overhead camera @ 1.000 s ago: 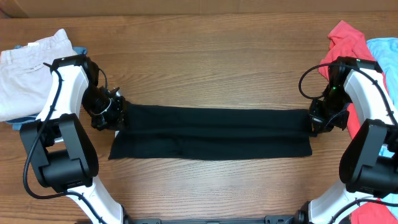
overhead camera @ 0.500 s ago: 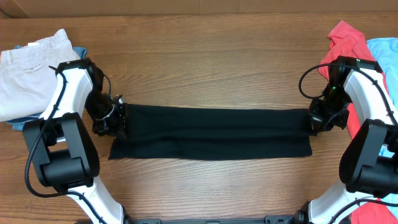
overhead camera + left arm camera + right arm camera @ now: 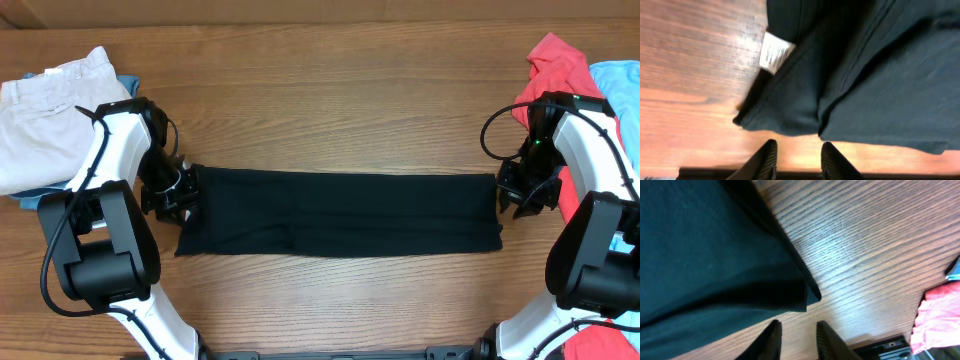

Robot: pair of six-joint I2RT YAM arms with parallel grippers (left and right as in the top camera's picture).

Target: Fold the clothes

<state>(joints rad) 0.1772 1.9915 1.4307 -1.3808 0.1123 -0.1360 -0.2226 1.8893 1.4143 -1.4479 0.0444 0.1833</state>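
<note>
Left tool (image 3: 798, 146) and right tool (image 3: 798, 325) are held open beside the end edges of the clothes (image 3: 340, 212); far bench (image 3: 340, 105) is exposed.

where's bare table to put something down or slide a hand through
Widest bare wood: the far strip beyond the black garment, between the white cloth and the red garment. A narrower strip runs along its near edge. Both ends are crowded by the left arm, the right arm and those piles.
</note>
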